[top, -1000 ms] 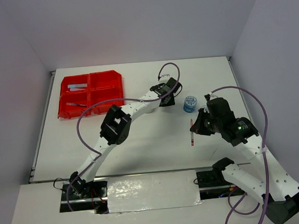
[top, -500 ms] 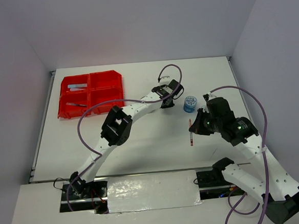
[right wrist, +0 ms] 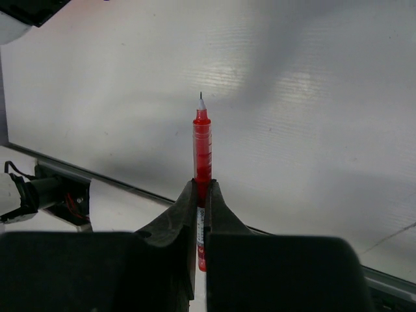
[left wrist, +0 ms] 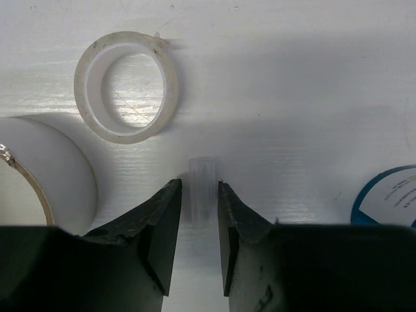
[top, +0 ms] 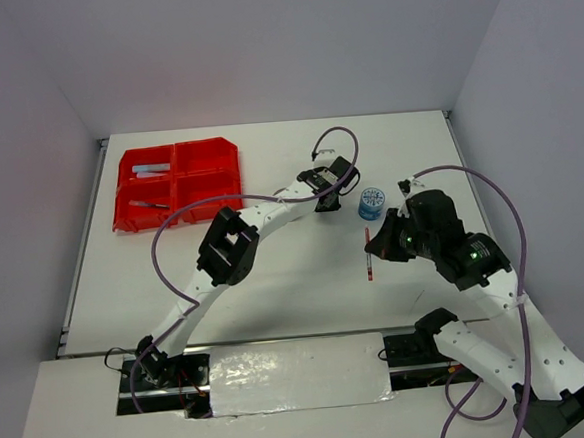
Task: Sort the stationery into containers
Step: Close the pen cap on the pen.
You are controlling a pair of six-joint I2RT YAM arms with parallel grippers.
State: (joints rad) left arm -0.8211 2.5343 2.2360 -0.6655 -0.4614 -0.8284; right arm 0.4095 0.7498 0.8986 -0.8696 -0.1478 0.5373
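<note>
The right gripper was closed on a red pen, which was held clear of the worktop, tip pointing away from the wrist. The left gripper was lowered to the worktop with its jaws parted on either side of a short pale stick; whether the stick was actually pinched could not be told. A clear tape ring lay just beyond it, and a blue-white tub stood near, to the right. The red bin block was set well apart at the far left.
</note>
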